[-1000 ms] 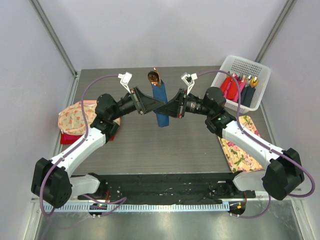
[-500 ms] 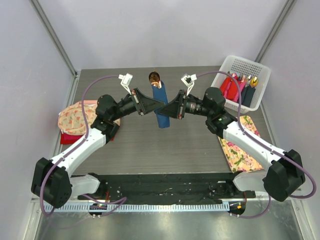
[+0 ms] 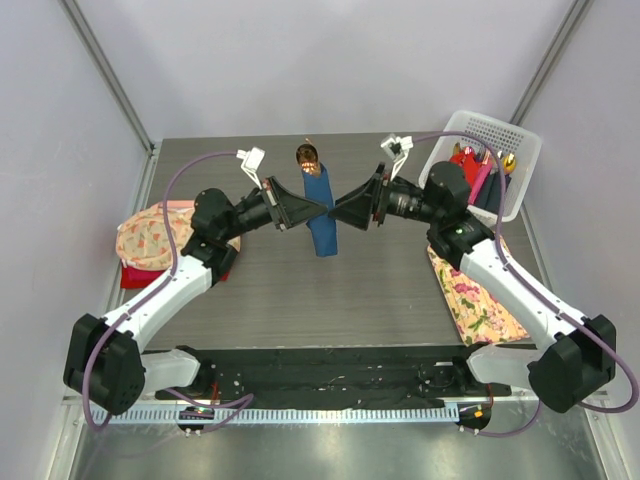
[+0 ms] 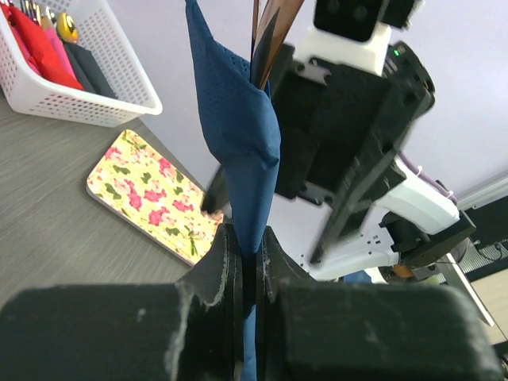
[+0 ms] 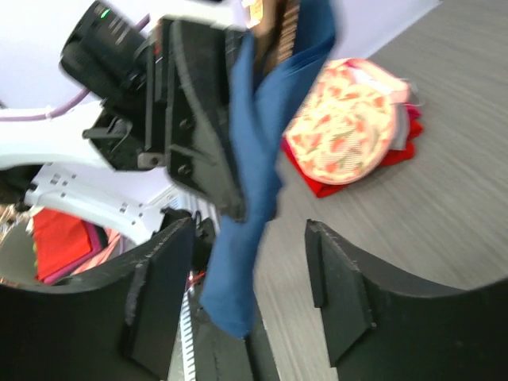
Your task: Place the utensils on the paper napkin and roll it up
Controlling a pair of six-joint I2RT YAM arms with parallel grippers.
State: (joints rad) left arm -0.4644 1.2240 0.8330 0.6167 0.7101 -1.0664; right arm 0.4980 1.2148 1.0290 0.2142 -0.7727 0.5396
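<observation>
The paper napkin is a dark blue roll (image 3: 324,238) held upright above the table's middle. The copper-brown utensils stick out of its top, the spoon bowl (image 3: 308,155) uppermost. My left gripper (image 3: 316,208) is shut on the roll's middle; in the left wrist view the jaws (image 4: 250,254) pinch the blue paper (image 4: 242,135), with utensil tips (image 4: 270,24) above. My right gripper (image 3: 340,212) is open just right of the roll. In the right wrist view its fingers (image 5: 171,294) stand wide apart, with the roll (image 5: 246,198) hanging between and beyond them, untouched.
A white basket (image 3: 520,140) at the back right holds red, pink and dark rolls with gold tips. A floral cloth (image 3: 150,235) lies on a red cloth at the left. Another floral cloth (image 3: 480,295) lies at the right, under the right arm.
My right arm has drawn back to the right, away from the roll, and its jaws now stand open. My left gripper still holds the roll in the same place.
</observation>
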